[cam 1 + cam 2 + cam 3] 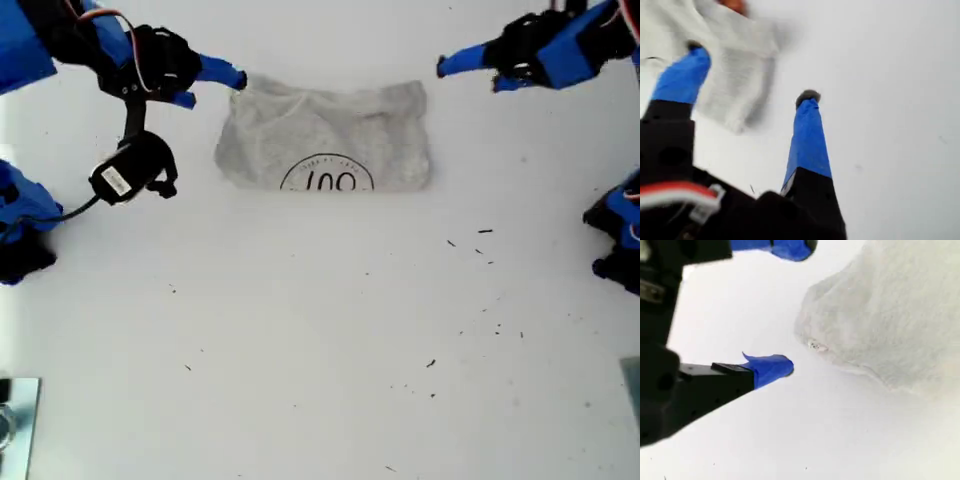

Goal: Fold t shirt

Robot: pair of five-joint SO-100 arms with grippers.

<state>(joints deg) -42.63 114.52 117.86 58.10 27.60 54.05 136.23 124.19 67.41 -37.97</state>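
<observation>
— T shirt where?
— Upper middle of the exterior view, lying as a grey bundle on the white surface, black round print w/ numerals at its near edge.
— My first gripper?
— Upper left of the exterior view. Jaws wide apart, holding nothing; one tip is over the shirt's corner.
— My second gripper?
— Upper right of the exterior view. Jaws also spread, empty, just beside the shirt's other corner, not touching.
</observation>
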